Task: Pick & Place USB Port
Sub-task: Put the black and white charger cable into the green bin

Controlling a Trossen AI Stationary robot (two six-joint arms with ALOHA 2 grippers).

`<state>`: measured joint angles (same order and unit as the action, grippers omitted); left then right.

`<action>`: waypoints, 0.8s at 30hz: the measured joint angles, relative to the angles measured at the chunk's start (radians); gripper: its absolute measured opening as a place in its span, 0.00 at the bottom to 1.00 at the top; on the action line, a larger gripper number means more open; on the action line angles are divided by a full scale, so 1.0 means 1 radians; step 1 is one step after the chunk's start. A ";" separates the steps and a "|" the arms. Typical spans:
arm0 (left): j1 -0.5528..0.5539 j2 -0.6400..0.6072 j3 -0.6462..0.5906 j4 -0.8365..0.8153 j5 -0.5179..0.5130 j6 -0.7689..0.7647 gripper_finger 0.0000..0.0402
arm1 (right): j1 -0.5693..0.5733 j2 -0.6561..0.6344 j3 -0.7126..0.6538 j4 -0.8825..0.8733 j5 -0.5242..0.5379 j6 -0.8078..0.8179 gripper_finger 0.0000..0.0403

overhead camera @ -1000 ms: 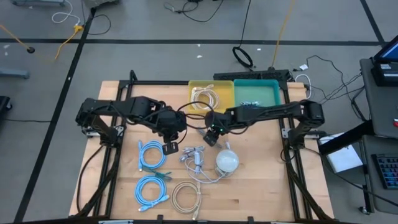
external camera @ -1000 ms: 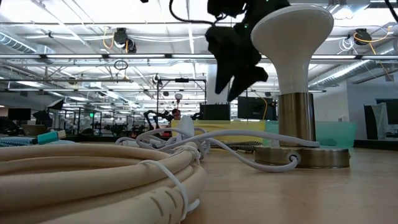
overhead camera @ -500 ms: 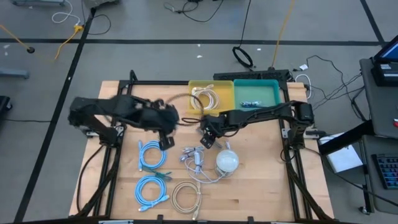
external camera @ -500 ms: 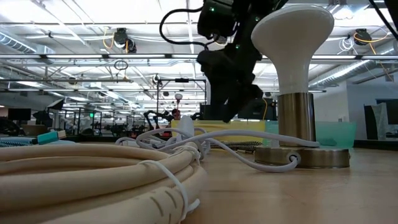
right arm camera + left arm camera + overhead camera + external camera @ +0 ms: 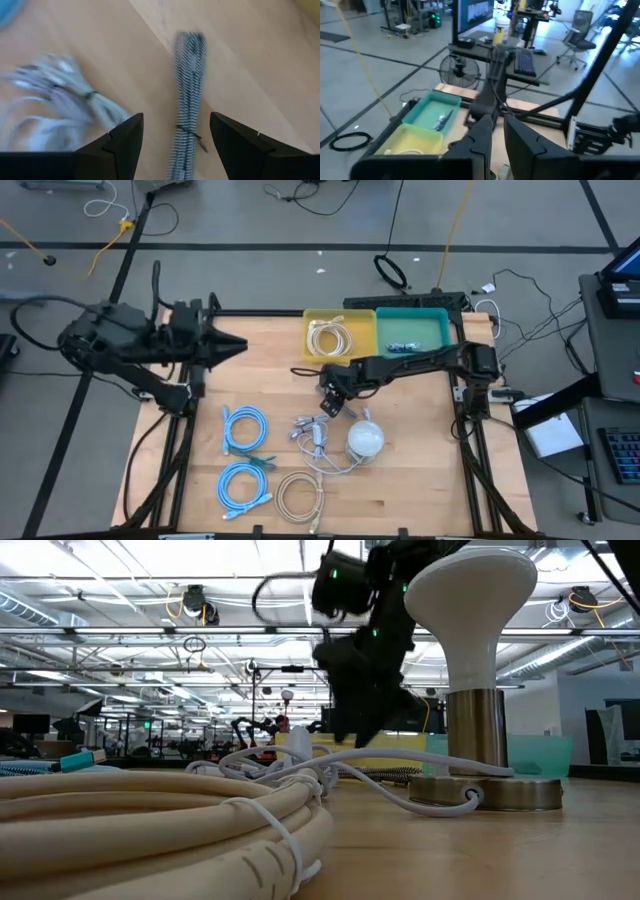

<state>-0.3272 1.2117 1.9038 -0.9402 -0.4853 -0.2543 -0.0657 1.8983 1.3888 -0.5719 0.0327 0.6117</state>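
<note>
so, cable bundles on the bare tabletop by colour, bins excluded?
Blue coils: 2
Beige coil: 1
White loose tangle: 1
Grey striped cable: 1
Dark green cable: 1
Total: at least 6

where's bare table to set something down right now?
Free: wood right of the white dome lamp, toward the table's right rail; also the strip between the retracted left gripper and yellow bin. Crowded: the centre, where the open right gripper hovers over a braided cable, blue coils, beige coil.
</note>
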 joint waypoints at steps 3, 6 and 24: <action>-0.014 0.001 0.000 -0.004 -0.018 -0.009 0.13 | -0.007 0.041 -0.002 -0.009 -0.011 -0.004 0.56; -0.021 0.014 0.000 -0.012 -0.014 -0.014 0.13 | -0.008 0.077 -0.001 0.000 -0.037 -0.003 0.56; -0.028 0.021 -0.001 -0.069 -0.032 -0.038 0.13 | -0.004 0.070 -0.002 -0.008 -0.132 -0.054 0.05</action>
<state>-0.3553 1.2324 1.9030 -1.0094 -0.5176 -0.2927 -0.0698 1.9681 1.3865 -0.5803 -0.0991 0.5574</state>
